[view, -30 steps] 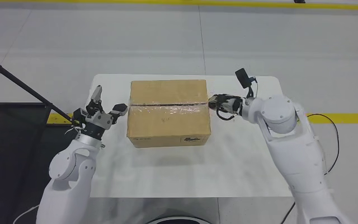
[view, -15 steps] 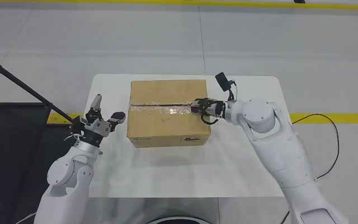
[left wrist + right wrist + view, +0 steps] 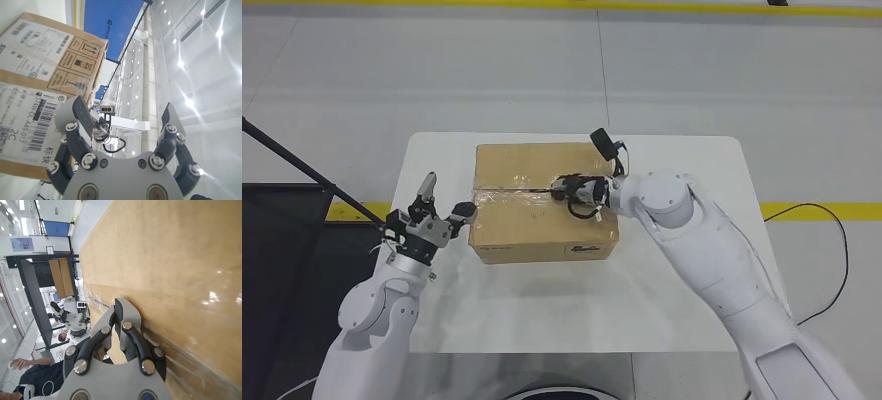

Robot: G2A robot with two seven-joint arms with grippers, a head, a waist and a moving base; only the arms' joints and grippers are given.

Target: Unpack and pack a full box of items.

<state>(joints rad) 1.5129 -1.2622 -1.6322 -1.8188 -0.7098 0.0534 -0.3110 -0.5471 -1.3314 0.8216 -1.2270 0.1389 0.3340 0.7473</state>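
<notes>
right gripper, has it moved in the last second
Yes. The right gripper has travelled from the right edge of the box inward along its taped seam, and is now near the middle of the top.

Top view: overhead, facing down on worktop (image 3: 682, 290), box (image 3: 542, 205) mid-frame, farthest off; left wrist view: low beside the box's labelled end, tilted up toward ceiling (image 3: 189, 56), close; right wrist view: skimming along the box top, very close; all three share the box
</notes>
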